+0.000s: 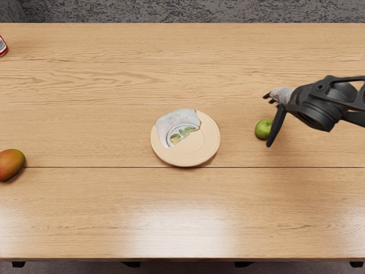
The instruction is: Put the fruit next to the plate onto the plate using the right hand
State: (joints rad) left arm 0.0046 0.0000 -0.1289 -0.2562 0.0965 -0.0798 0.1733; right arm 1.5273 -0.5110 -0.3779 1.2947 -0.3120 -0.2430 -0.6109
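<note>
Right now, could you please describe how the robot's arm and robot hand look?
Only the right arm shows: dark grey, with rounded, ring-like joint housings. Its robot hand has thin black fingers and a pale grey patch. No cables or markings visible.

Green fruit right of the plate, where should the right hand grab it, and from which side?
Around its middle, from above and the right. The green fruit is small and round, and the open right hand hangs just beside that side.

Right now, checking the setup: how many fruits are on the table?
2. A green fruit lies right of the plate, beside the robot hand; a mango lies at the table's left edge. None seems hidden.
</note>
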